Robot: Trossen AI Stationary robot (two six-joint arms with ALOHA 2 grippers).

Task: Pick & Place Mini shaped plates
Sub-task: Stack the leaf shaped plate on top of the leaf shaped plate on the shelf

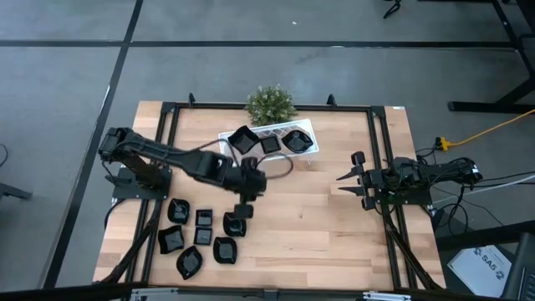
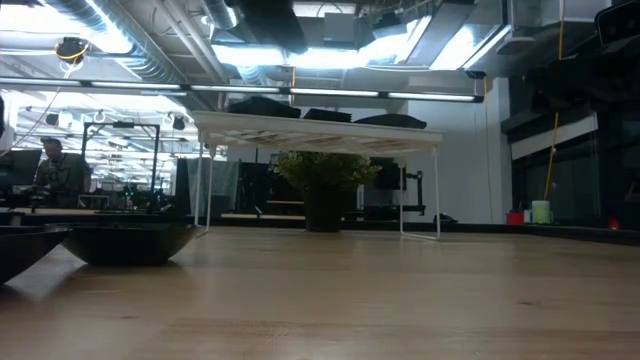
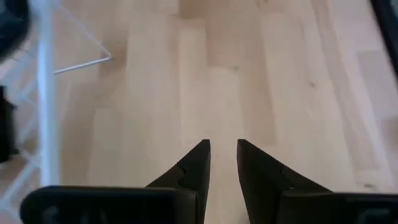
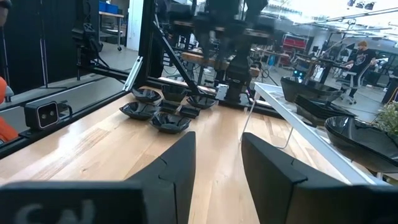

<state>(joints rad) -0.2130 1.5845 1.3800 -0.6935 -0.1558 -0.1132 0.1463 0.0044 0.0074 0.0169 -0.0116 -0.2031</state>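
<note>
Wooden table (image 1: 334,226) is carrying a white rack (image 1: 311,134) by the plant (image 1: 270,102); three black plates (image 1: 269,142) are sitting on it. Seven plates (image 1: 201,237) are waiting at the near left. Left gripper (image 1: 244,205), slightly parted and empty, is hovering between rack and cluster. Right gripper (image 1: 346,182), open and empty, is idling at the right edge.

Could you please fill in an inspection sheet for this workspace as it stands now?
Surface: wooden table, bare in the middle.
Job's things: three black plates on rack; seven loose plates at front left.
Clutter: green plant behind the white rack.
End effectors: left end effector open, empty, between the rack and the loose plates; right end effector open, empty, waiting at the right edge.
Cables: yellow cable on the floor, right.
Surroundings: person seated in the room.
</note>
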